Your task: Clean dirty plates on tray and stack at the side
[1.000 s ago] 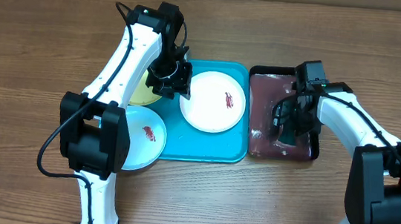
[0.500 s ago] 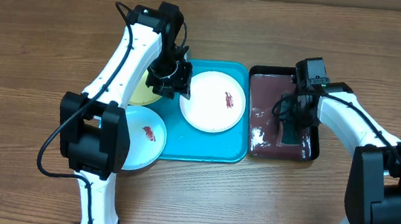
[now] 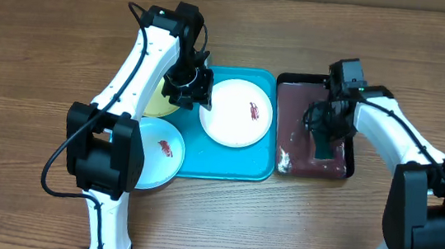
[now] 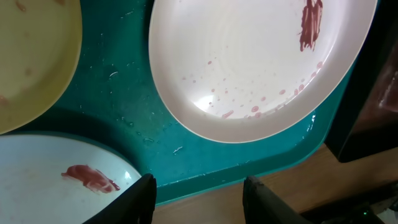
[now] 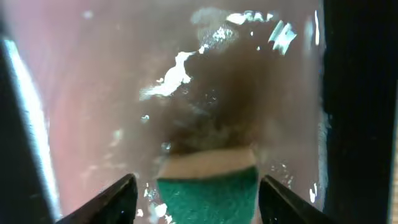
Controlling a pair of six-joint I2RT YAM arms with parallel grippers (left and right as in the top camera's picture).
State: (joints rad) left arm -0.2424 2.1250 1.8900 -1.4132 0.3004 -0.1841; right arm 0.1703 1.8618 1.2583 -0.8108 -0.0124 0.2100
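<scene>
Right gripper [image 5: 198, 186]: jaws spread either side of a green-and-white rectangular sponge [image 5: 208, 196]. There is a gap on one side and no visible squeeze, so the sponge looks loose, not pinched. It sits in murky reddish water in the narrow black rectangular plastic tray [image 3: 299, 108], just beside the right rim of the large turquoise rectangular plastic tray [image 3: 226, 165].

Risks:
- If the arm lifts without closing, the sponge likely stays behind.
- A soaked sponge may drip reddish water across the turquoise tray's right rim and the table.
- The water is already dirty, so wiping may spread a tint rather than clear it.
- The plates are light plastic, so an unsteadied plate may slide under a wipe.
- Both arms over the turquoise tray could clash.

Left gripper [image 4: 199, 182]: jaws spread, nothing between them. It hangs low over the turquoise tray's left half.
- Round white plastic plate [image 4: 249, 62]: red smear, pink spatter; far-right part of the turquoise tray.
- Round yellow-green plastic plate [image 4: 31, 56]: far-left, mostly hidden under the arm in the overhead view.
- Round pale blue plastic plate [image 4: 50, 180]: red smear; near-left corner, appears to overhang the rim.

Nothing is stacked at the side yet.

Right arm: elbow bent outward, wrist pointing down into the black tray. Left arm: stretched past the turquoise tray's far-left corner, forearm folded back, wrist pointing down.
</scene>
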